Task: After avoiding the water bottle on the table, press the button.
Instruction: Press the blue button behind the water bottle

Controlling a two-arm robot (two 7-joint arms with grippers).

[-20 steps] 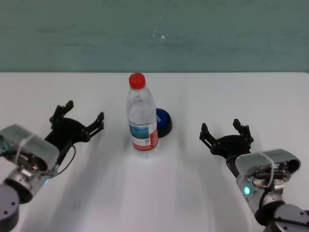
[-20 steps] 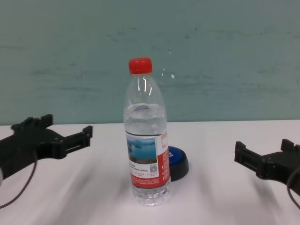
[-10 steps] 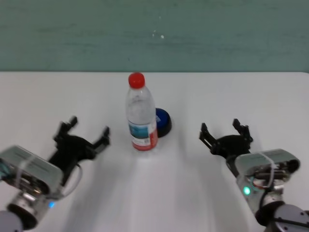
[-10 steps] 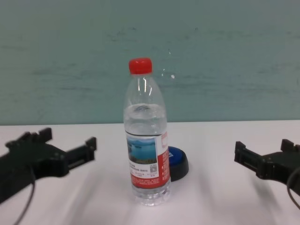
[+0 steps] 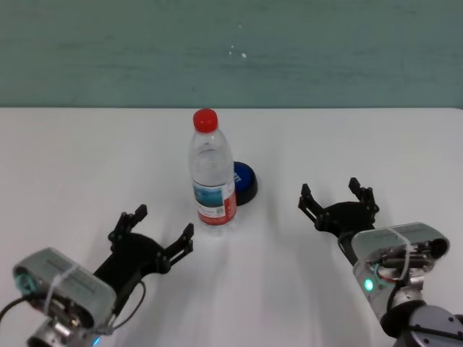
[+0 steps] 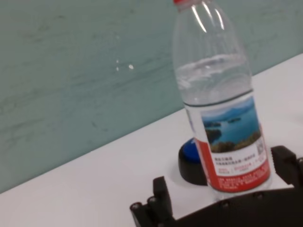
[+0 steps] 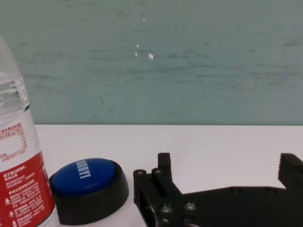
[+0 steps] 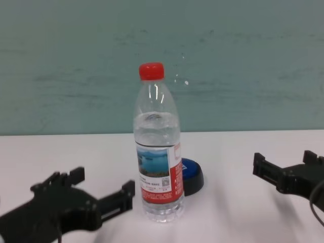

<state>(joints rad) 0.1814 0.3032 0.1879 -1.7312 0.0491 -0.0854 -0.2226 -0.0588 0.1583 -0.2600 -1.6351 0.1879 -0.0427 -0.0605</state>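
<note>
Here the tall clear plastic water bottle point(image 5: 214, 173) stands mid white table point(image 5: 65, 159), blue domed button point(image 5: 244, 182) at its 2 o'clock. Left gripper point(image 5: 160, 235) at 7, right gripper point(image 5: 338, 196) at 3, both spread, empty.

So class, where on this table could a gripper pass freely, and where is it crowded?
Free: the bare table between the button and the right gripper, and the far left. Crowded: the water bottle stands against the button's front, with the left gripper close beside it.
</note>
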